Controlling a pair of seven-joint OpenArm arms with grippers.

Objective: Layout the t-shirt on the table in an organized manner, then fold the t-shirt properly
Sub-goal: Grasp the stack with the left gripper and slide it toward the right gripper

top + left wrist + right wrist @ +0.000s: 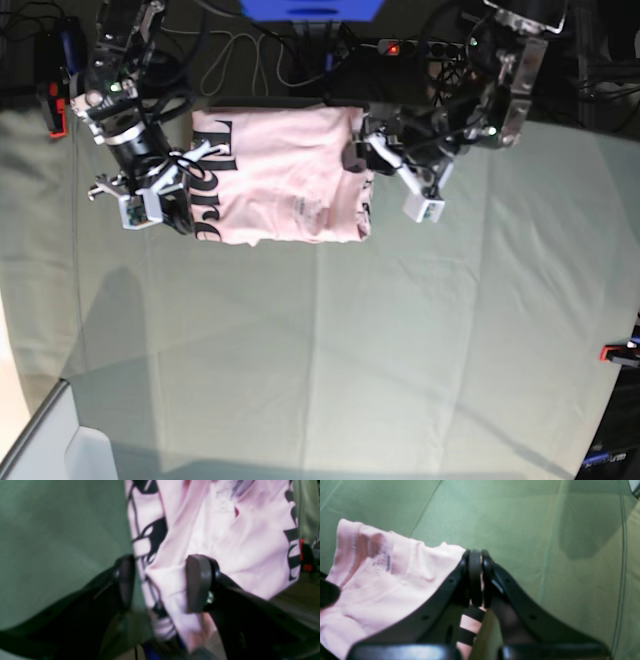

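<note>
base view: folded t-shirt (285, 175) on table (330, 340)

black serif lettering on the t-shirt (280, 180), partly folded under, not legible

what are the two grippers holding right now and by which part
The right gripper is shut on an edge of the t-shirt. The left gripper is open around the opposite edge, not pinching it.

Bare counter (330, 340) stretches wide in front of both jaws, nothing on it. Shirt (285, 175) fills the gap between them. Behind the jaws, cables (250, 55) and a red clamp (57, 112) crowd the far edge.
</note>
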